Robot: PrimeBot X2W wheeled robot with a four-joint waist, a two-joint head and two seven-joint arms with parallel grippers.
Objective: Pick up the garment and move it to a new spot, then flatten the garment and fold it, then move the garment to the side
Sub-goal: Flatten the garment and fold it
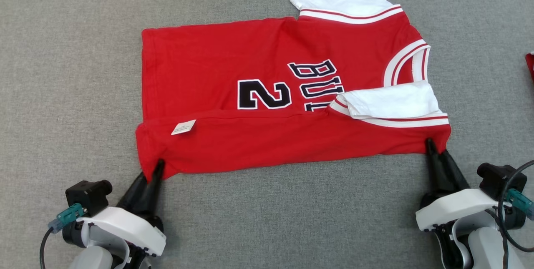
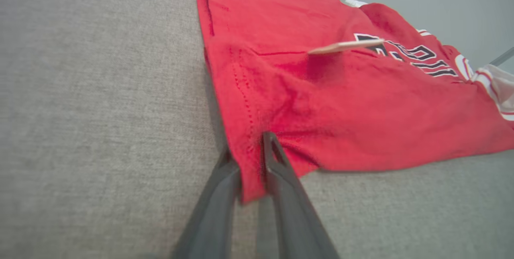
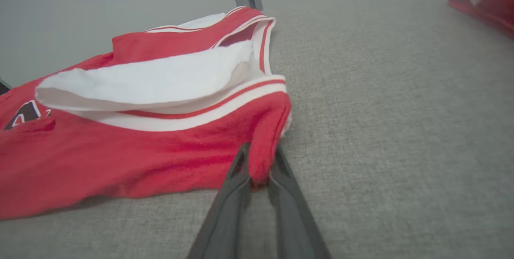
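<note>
**One fold in, both near corners being gripped**

You have the red garment (image 1: 258, 94) lying flat across the middle of the grey surface (image 1: 62, 73), hem to the left and collar to the right. Its near edge looks turned over into a strip, with the label (image 1: 183, 127) facing up. Your left gripper (image 1: 155, 169) is closing on the near-left corner, your right gripper (image 1: 431, 146) on the near-right one. Placing and flattening look done; more folding and the move aside remain.

Matt cloth garment (image 1: 258, 69) lies on coarse woven surface (image 1: 66, 73).
</note>
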